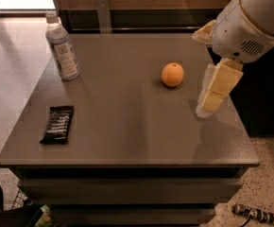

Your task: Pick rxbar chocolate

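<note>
The rxbar chocolate (57,124) is a flat black wrapper with white lettering. It lies flat near the front left corner of the grey table (127,131). My gripper (208,103) hangs from the white arm (250,22) over the table's right side, pointing down, just right of the orange. It is far from the bar, most of the table's width away. Nothing shows in the gripper.
A round orange (172,74) sits right of the table's middle. A clear water bottle (62,48) with a white label stands upright at the back left corner. A dark cabinet is behind the table. Speckled floor surrounds the table, with dark items at the lower left.
</note>
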Controlling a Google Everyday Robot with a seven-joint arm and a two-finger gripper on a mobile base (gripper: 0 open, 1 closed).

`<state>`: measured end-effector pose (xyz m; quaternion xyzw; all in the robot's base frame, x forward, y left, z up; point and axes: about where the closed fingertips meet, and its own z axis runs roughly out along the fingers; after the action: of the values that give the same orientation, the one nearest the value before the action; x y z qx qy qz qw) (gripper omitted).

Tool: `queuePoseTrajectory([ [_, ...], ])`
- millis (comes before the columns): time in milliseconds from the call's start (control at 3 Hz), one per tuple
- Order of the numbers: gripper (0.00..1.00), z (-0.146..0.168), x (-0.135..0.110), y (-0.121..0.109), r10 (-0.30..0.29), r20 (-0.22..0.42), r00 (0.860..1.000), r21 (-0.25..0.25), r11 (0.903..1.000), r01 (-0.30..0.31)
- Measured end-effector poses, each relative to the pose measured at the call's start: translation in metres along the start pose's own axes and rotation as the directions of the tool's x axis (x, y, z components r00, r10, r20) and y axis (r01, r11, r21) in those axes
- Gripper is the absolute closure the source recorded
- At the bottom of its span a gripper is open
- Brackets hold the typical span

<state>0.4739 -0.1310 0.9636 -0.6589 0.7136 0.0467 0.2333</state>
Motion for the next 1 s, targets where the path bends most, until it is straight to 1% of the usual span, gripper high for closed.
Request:
queuePoseTrajectory([
  [333,0.00,0.034,-0.043,0.001,-0.037,0.163,0.986,-0.088,0.9948,0.052],
  [667,0.00,0.066,-0.085,0.010,0.019,0.342,0.939,-0.196,0.9793,0.052],
  [1000,0.00,0.088,-0.116,0.024,0.091,0.478,0.874,-0.254,0.9665,0.038],
])
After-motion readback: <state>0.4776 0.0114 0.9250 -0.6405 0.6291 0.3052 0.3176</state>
